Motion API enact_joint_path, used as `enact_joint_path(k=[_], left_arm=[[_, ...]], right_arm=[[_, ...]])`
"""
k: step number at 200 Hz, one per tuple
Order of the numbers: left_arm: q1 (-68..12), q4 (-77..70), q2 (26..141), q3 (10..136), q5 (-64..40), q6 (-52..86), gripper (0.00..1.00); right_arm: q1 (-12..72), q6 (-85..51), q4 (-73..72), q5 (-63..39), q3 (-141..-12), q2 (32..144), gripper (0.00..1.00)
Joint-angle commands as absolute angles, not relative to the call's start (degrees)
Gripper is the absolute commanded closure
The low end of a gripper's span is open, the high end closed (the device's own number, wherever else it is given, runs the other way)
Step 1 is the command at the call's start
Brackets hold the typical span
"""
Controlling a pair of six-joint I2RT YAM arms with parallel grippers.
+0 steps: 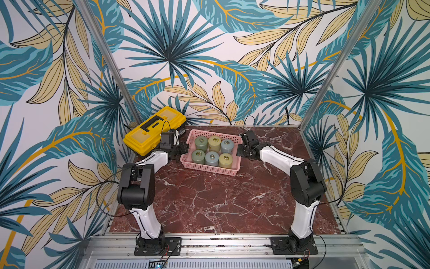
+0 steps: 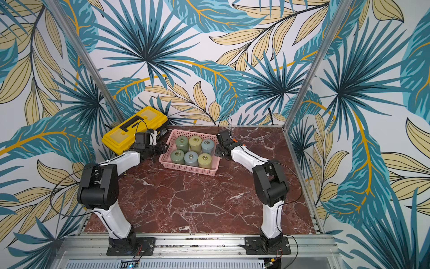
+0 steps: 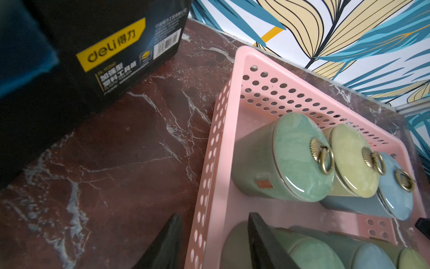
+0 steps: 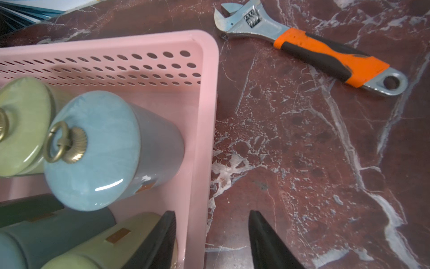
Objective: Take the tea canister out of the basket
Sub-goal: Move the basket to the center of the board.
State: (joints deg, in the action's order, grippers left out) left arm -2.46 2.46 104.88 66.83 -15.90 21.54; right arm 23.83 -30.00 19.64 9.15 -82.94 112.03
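Note:
The pink basket (image 1: 210,171) stands at the back middle of the marble table in both top views, rim (image 2: 189,169). Several tea canisters stand upright in it in two rows, green (image 1: 201,143), yellow and blue (image 1: 211,158), each with a brass ring on its lid. My left gripper (image 3: 214,215) is open and straddles the basket's left wall (image 3: 216,163), one finger outside and one inside beside a green canister (image 3: 279,246). My right gripper (image 4: 212,212) is open astride the right wall (image 4: 207,130), its inner finger next to a yellow canister (image 4: 97,246).
A yellow-and-black toolbox (image 1: 154,129) sits just left of the basket, its black side (image 3: 116,46) close to my left wrist. An orange-handled adjustable wrench (image 4: 311,50) lies on the table beyond the basket's right corner. Walls close off the back and both sides.

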Motion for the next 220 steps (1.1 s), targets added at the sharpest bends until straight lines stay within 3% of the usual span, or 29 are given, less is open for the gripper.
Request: enact_joint_path(k=[1, 83, 128, 220], left_arm=[[-2.84, 2.8, 106.07, 69.94, -17.37, 21.23, 0.61], [-3.35, 4.12, 107.31, 70.77, -18.03, 21.07, 0.81], [-3.71, 5.86, 107.36, 71.23, -18.96, 20.95, 1.0], [-5.4, 1.01, 100.16, 62.06, -19.55, 25.29, 1.0]], right_arm=[[24.08, -30.73, 20.58, 8.57, -84.24, 112.84, 0.48], [24.08, -30.76, 20.9, 7.9, -84.28, 113.03, 0.66], [24.08, -30.65, 21.27, 7.6, -83.7, 112.5, 0.77], [23.81, -28.01, 21.44, 8.49, -77.76, 106.44, 0.79]])
